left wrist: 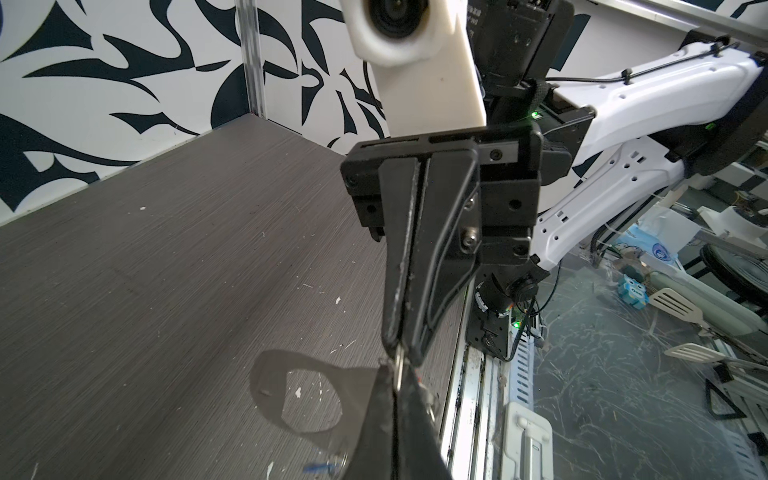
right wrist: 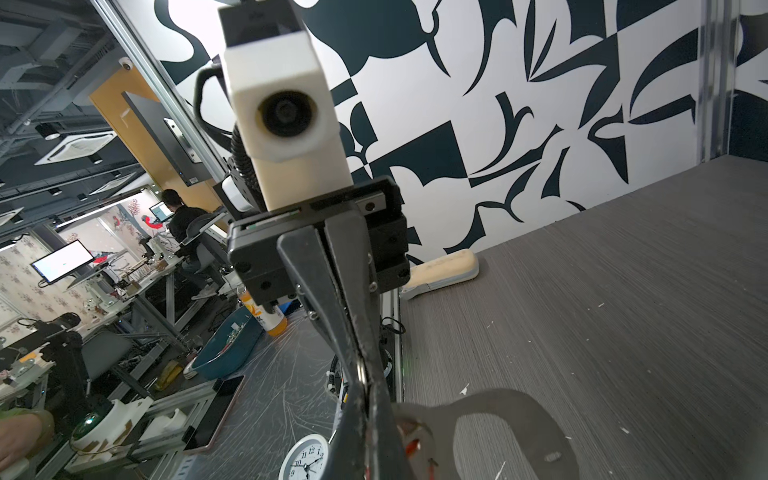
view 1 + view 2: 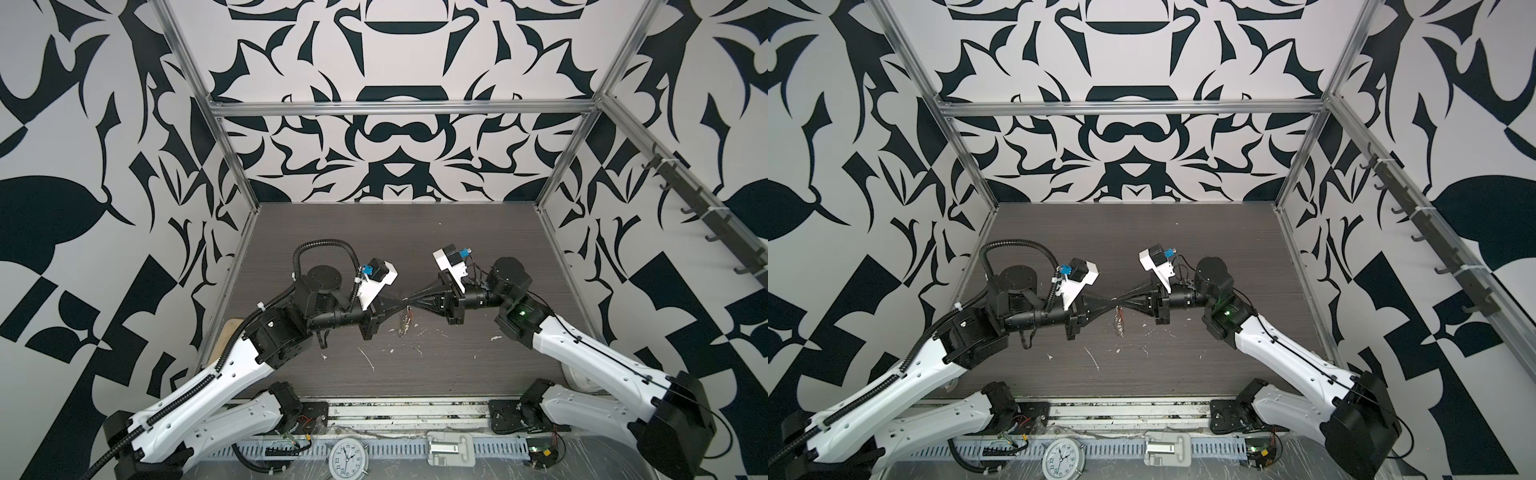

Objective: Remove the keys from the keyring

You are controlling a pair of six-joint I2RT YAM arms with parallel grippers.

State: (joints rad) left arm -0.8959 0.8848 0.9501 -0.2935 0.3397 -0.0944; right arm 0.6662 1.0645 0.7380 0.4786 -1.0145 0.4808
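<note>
My two grippers meet tip to tip above the middle of the dark table. The left gripper is shut. The right gripper is shut too. A small silvery ring is pinched where the tips meet. Below them the keyring hangs edge-on. Its flat plate with the oblong slot shows dark in the wrist views. A red tag hangs close to the right fingers, and a blue tag shows blurred low down. The keys themselves are too small to make out.
A beige wooden board lies at the table's front left edge. White flecks dot the table. A white clock and a white bracket sit on the front rail. Patterned walls close in three sides.
</note>
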